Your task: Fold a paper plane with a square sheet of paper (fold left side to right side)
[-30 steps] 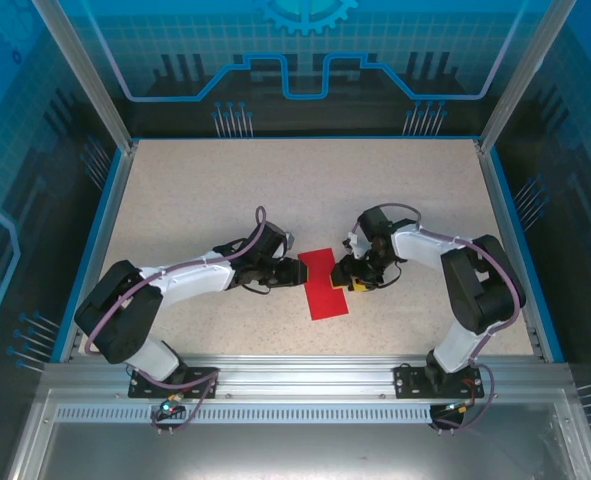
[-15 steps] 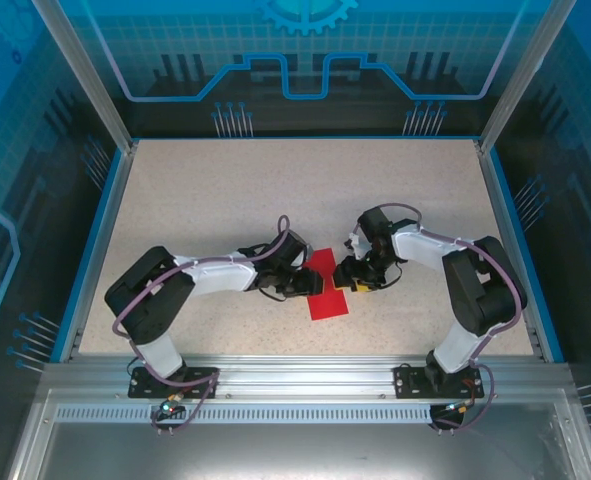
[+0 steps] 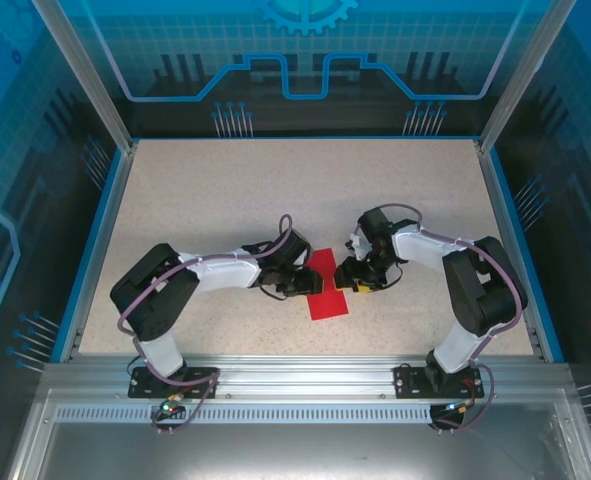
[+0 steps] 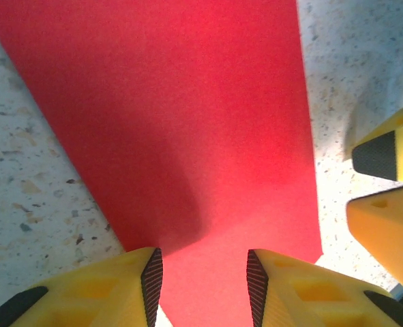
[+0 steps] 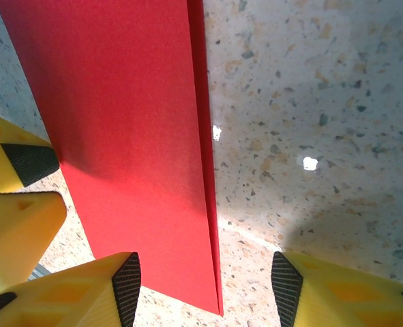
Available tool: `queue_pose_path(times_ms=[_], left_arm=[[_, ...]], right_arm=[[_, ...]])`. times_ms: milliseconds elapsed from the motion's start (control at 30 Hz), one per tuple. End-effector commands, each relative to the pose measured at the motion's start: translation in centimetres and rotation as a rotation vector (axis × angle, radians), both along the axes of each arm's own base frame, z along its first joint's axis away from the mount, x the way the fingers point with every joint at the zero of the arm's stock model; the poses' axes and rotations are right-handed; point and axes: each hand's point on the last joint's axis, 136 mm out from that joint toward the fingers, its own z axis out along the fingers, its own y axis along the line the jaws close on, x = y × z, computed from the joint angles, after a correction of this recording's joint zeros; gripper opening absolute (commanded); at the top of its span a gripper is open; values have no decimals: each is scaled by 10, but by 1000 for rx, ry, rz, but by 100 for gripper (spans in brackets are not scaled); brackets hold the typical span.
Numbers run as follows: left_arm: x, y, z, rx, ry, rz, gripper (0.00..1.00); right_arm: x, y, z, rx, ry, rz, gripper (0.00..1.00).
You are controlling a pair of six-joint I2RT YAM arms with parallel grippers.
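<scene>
Top external | red sheet of paper (image 3: 327, 287), folded to a strip, lies flat mid-table between our arms | left gripper (image 4: 204, 266) parted, empty, over its left side | right gripper (image 5: 204, 269) parted, empty, straddling the doubled right edge | risk, we judge: a dragging pad skews the layers | bare table (image 3: 225, 190) all round

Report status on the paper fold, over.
Left gripper open over the red paper. Right gripper open, straddling its doubled edge. Paper flat on the table. Nothing in the way.
</scene>
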Motion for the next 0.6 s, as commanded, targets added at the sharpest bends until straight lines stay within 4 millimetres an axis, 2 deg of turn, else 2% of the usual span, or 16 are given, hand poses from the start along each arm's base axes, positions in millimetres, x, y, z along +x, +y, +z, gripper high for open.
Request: queue_pose_path(times_ms=[0,233,567], left_arm=[[2,-3,-2,27,1,-12,42],[0,3,-10,91,12,-19,42],[-3,7,-8,94,4,-12,42]], right_arm=[[-7,-4,3,-13,8,6,57],[-9,0,8,36,13,1,57],[-22,8,5,87,81,-5,57]])
